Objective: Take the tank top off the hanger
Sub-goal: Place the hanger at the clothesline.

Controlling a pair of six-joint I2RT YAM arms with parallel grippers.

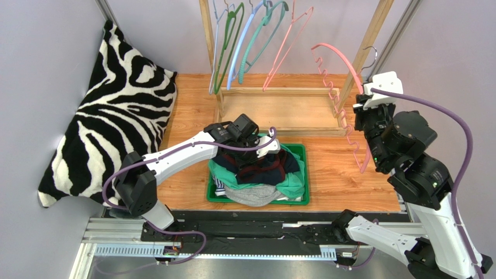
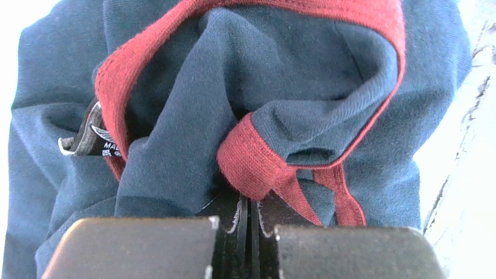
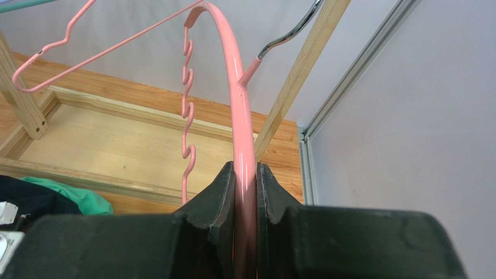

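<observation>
Wooden table [image 1: 192,110] is running between pale walls, with a zebra pillow [image 1: 110,110] leaning in the left corner. At the back, a wooden rack [image 1: 279,110] is standing with spare hangers [image 1: 250,35] dangling from its top bar.

- A green bin [image 1: 305,186] is sitting at the near middle of the table, holding a pile [image 1: 253,195] of clothes.
- The tank top [image 1: 265,165], navy with red trim, is lying crumpled on top of that pile, fully off the hanger [image 1: 349,67] and well apart from it.
- The left gripper [image 1: 269,146] is reaching over the bin, right at the tank top's upper edge.
- In the left wrist view, the tank top [image 2: 262,87] is filling the frame. A red trim band is folding over just above the left gripper [image 2: 249,218].
- Its jaws are sitting together and its tips are touching the cloth. Whether a fold is pinched between them, I cannot tell.
- The right gripper [image 1: 364,107] is holding up to the right of the rack, above the table's right side.
- In the right wrist view, the right gripper [image 3: 245,174] is clamping the pink hanger [image 3: 233,75] on its curved arm, with both pads pressing the pink rod.
- The hanger is hanging bare, tilted, with its wavy bar facing the rack and its metal hook pointing up and away near the rack's right post.
</observation>
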